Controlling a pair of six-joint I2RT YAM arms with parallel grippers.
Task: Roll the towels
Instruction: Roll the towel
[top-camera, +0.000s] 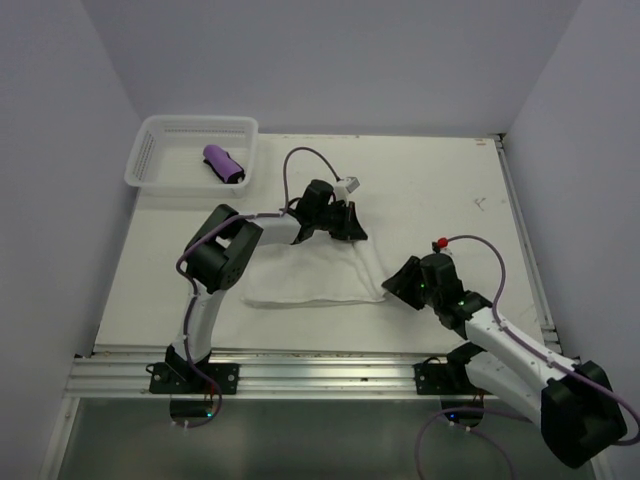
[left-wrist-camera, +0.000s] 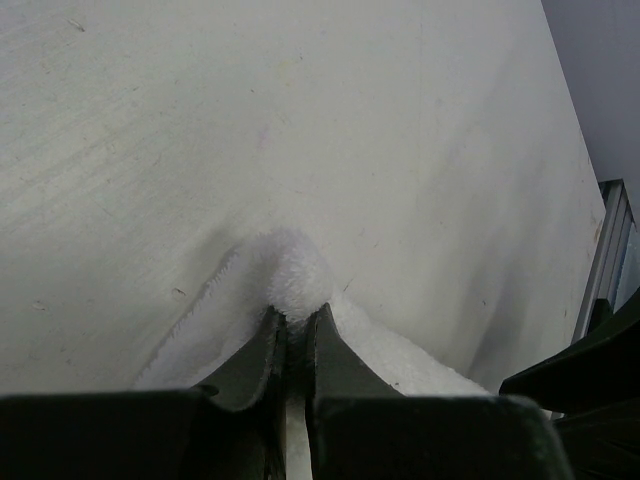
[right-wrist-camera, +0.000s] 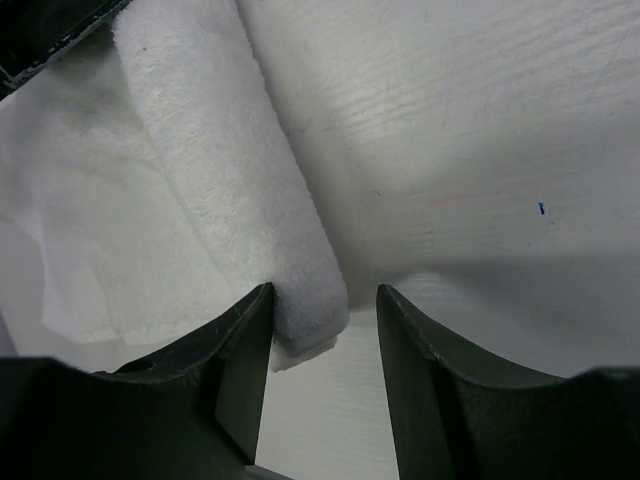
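Top external, counted first: two towels, two grippers, one basket. Small purple towel (top-camera: 224, 164), smooth, rolled into a short cylinder with dark trim at one end, lying inside the white plastic mesh basket (top-camera: 150, 140) at the far left corner of the table (top-camera: 450, 190). Large white towel (top-camera: 310, 275), fluffy and thick, spread roughly rectangular on the pale table, its right edge folded over into a soft ridge. At the far right corner of that cloth, left gripper (top-camera: 352, 234), down on the pile. Just beside the near right corner, right gripper (top-camera: 398, 284).

Left wrist: black fingers (left-wrist-camera: 250, 370) pressed together on a raised tuft of the white towel (left-wrist-camera: 290, 265). So, left gripper (left-wrist-camera: 296, 318) clamped on the cloth, the pile peaking up from the table into the pinch.

Right wrist: right gripper (right-wrist-camera: 325, 292) with jaws apart, nothing squeezed. End of the folded ridge of white towel (right-wrist-camera: 230, 180) reaching in between the two dark fingers, close against the one on the left of the view and clear of the other. Bare scuffed table under the rest of the gap.
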